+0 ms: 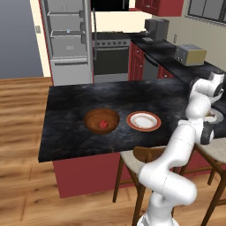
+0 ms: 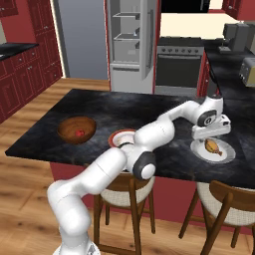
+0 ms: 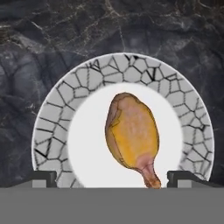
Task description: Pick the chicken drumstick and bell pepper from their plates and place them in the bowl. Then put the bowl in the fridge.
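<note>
The black marble worktop point(image 2: 124, 112) carries 2 round plates, 1 deep brown wooden bowl point(image 1: 101, 120) holding 1 small red bell pepper point(image 1: 103, 124), and 1 golden-brown chicken drumstick point(image 3: 132, 135). The red-rimmed plate point(image 1: 143, 121) sits mid-worktop, and the drumstick lies on the crackle-rimmed grey plate point(image 3: 57, 113) near the right front edge. The white arm reaches right, its gripper point(image 3: 106, 180) pointing straight down above the drumstick, fingers apart.

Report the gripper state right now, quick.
Gripper: open, holding nothing, fingertips still above the chicken drumstick lying on its plate.

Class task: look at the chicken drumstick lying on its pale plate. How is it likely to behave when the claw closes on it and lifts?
The chicken drumstick tapers to a thin bone end, so it may pivot if gripped there. Its rounded, smooth-looking body could slip. It looks small beside its plate, so probably light.
</note>
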